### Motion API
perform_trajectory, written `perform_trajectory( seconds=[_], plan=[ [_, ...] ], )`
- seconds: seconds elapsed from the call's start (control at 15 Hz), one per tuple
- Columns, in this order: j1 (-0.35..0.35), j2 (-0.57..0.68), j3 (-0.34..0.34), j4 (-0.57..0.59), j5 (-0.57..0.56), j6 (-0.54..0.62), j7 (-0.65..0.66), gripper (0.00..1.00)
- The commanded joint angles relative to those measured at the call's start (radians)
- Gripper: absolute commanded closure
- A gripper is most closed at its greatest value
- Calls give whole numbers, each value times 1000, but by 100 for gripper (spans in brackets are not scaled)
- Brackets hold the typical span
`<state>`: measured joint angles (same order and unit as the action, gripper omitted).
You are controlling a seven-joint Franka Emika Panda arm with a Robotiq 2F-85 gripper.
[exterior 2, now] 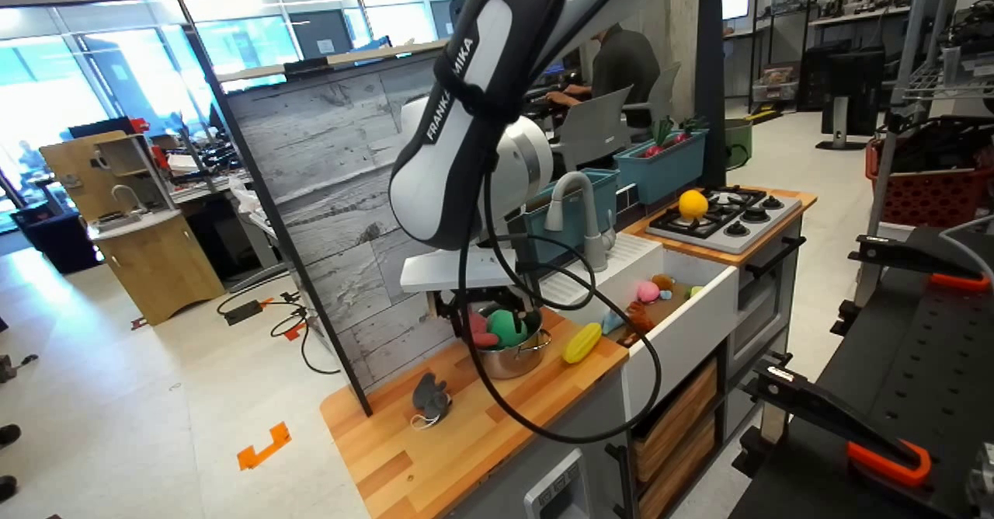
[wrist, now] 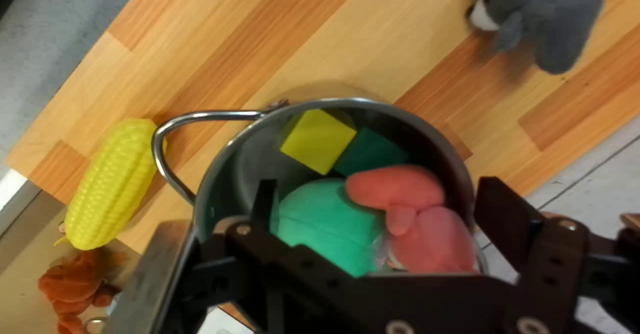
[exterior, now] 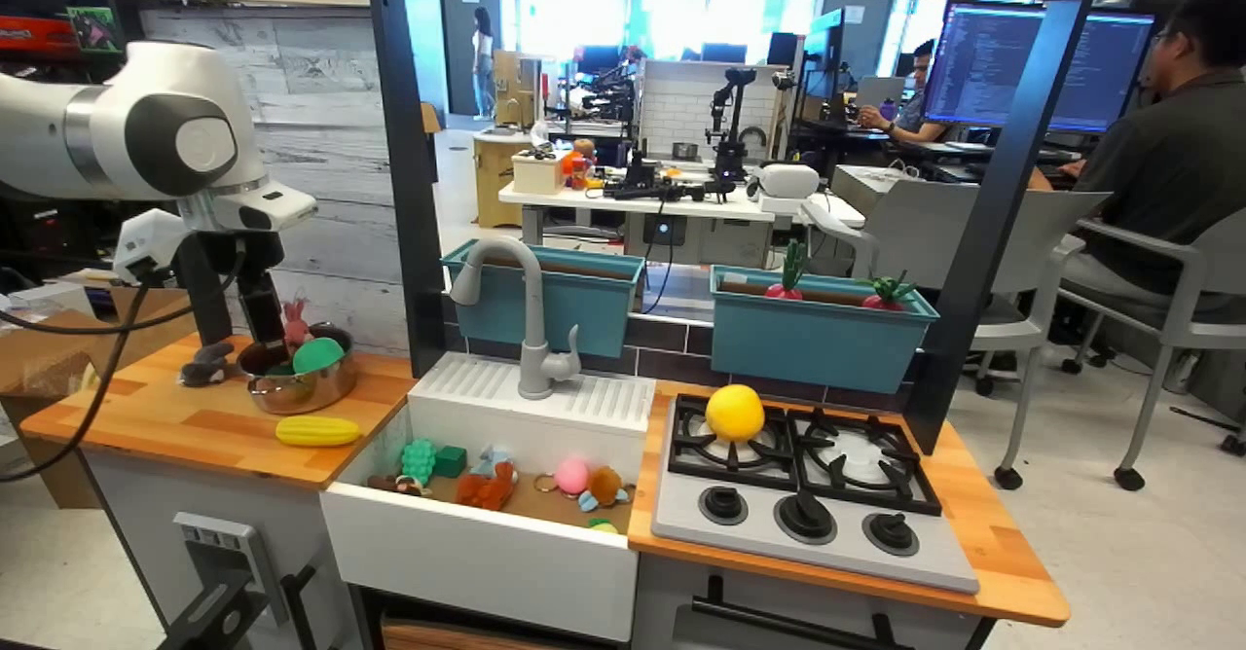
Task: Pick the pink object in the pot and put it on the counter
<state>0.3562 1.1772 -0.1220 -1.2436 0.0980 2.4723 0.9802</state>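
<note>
While my black claw (wrist: 377, 194) gapes wide, gripping nothing, at the round steel pot (wrist: 250, 164), in the wrist view the rounded green fabric toy (wrist: 325, 224) lies left in the gap; right of centre, inside the pot, the pink-red plush toy (wrist: 430, 229) slants down rightward. Closing here, I judge, could catch both.

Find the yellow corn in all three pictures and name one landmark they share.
In an exterior view: the corn lies lower left, just below the pot.
In an exterior view: the corn lies just right of centre, right of the pot.
Wrist view: the corn lies at the left, left of the pot.
Shared landmark: the pot.
</note>
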Motion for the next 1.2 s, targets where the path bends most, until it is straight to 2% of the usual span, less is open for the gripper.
perform_trajectory(
  seconds=[0.0,0.33,0.4,0.47,0.8,1.13],
  plan=[
    [54,72,-88,61,-90,13,114,0],
    [98,93,-163,95,-198,-4,238,0],
    [100,94,-167,99,-215,-7,254,8],
    [100,90,-166,100,-227,-13,262,26],
    [105,89,-168,112,-277,-10,313,66],
    [95,60,-148,91,-293,-9,321,99]
  ],
)
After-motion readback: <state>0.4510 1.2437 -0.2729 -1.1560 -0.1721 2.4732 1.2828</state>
